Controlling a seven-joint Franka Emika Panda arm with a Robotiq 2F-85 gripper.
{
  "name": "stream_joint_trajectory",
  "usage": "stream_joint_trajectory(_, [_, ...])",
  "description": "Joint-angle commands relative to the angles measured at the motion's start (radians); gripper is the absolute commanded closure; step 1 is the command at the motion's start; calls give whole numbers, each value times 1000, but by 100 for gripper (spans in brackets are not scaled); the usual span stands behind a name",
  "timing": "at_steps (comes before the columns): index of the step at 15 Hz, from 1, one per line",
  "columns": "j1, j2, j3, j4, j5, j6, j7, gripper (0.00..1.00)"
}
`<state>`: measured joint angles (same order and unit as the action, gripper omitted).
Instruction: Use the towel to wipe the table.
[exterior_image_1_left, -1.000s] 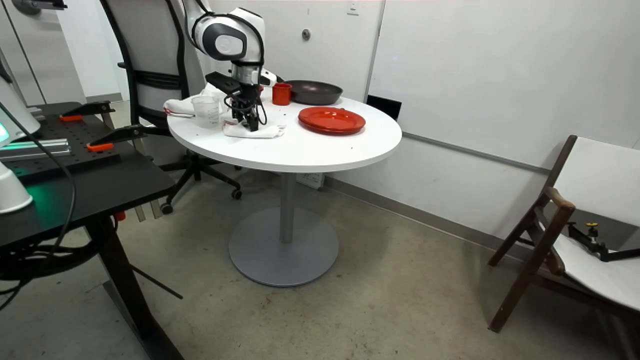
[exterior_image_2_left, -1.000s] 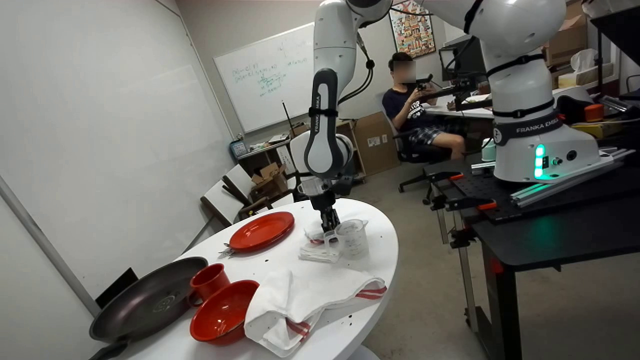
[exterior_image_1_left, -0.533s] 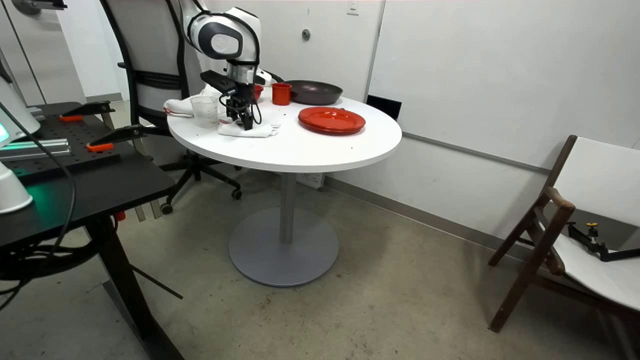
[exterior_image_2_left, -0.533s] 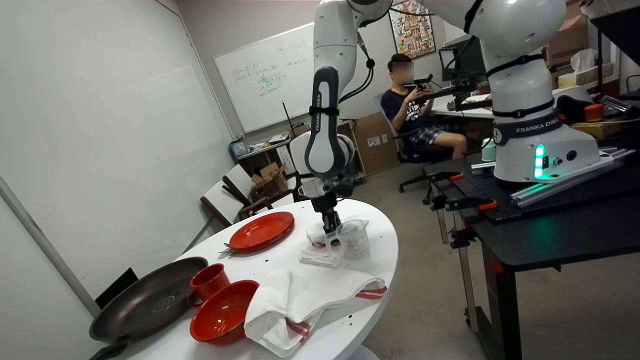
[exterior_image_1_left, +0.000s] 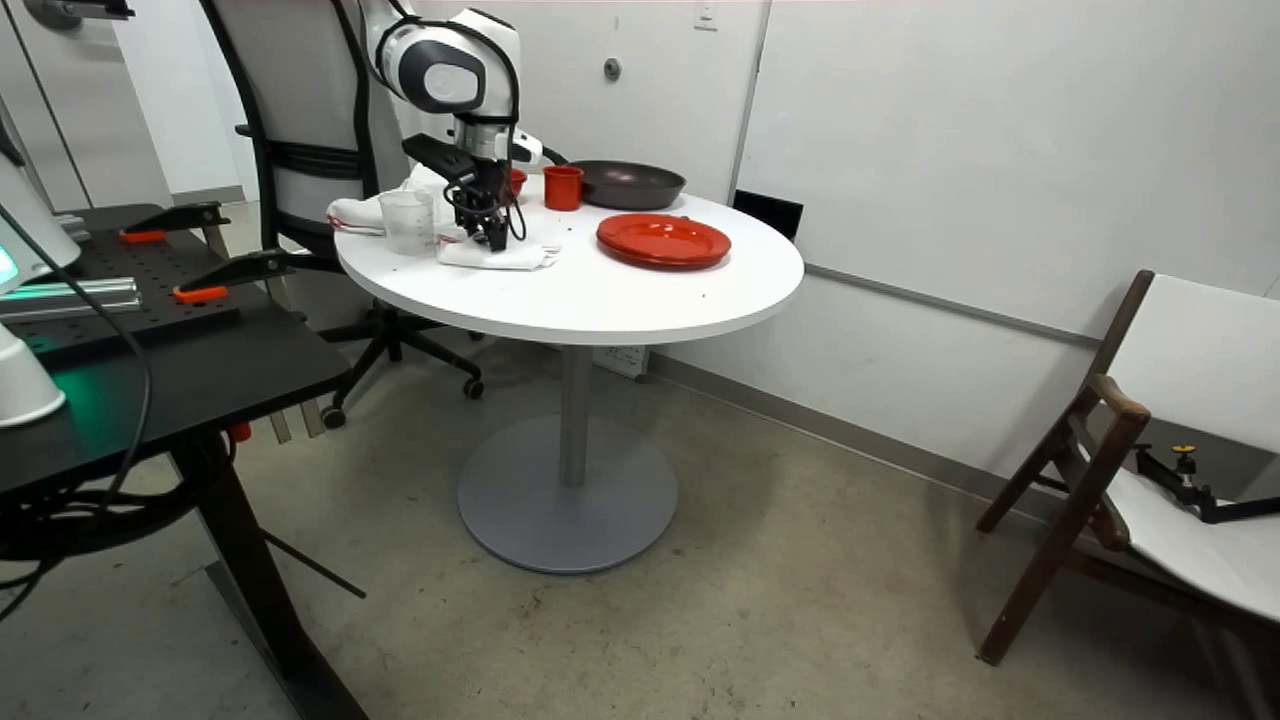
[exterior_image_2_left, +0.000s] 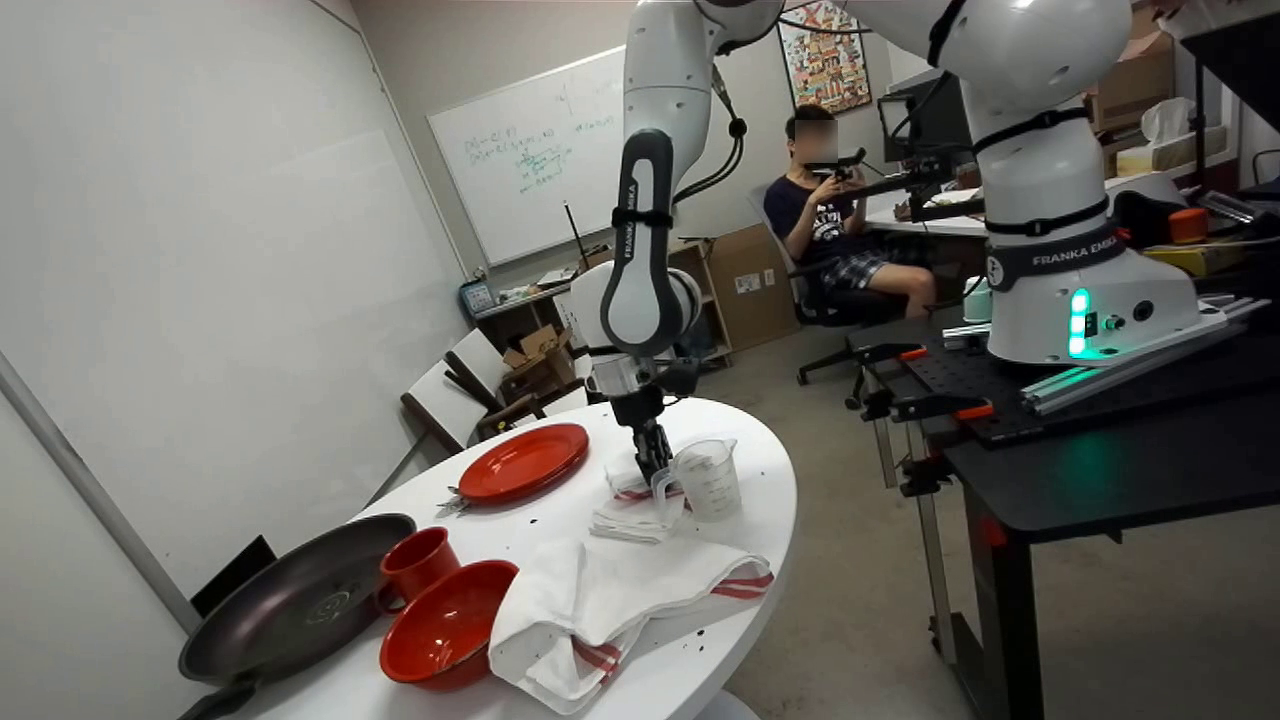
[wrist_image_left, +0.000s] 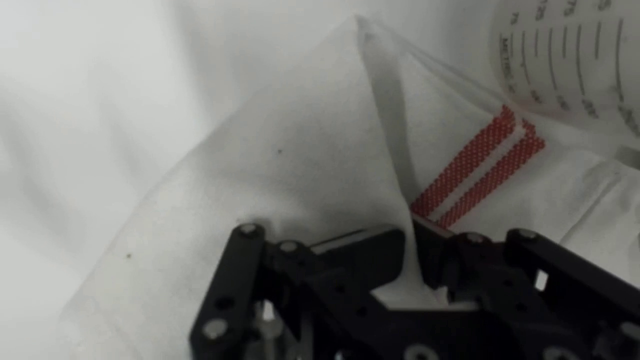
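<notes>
towel: cloth, matt | tbl: smth | bowl: glossy | meas. cup: clr plstc

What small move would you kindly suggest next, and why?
I would probably slide the red-striped white towel a little along the round white table toward the dark speck near the red plate. The fingers pinch a fold of it, the speck lies off the towel, and that direction leads away from the measuring cup close beside it.

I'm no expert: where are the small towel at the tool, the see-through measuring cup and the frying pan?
Small towel (wrist_image_left: 305, 150), wrist view: on its plain white cloth.
Measuring cup (exterior_image_2_left: 711, 485), in an exterior view: on its marked wall.
Frying pan (exterior_image_2_left: 292, 602), in an exterior view: on its dark inside.
</notes>
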<state>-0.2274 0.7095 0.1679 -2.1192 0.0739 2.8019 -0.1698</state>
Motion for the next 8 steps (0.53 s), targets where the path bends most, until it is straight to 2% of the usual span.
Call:
stream_joint_trajectory(1, [-19, 38, 38, 65, 30, 16, -49, 100])
stream_joint_trajectory(8, [-15, 122, 86, 243, 38, 20, -54, 100])
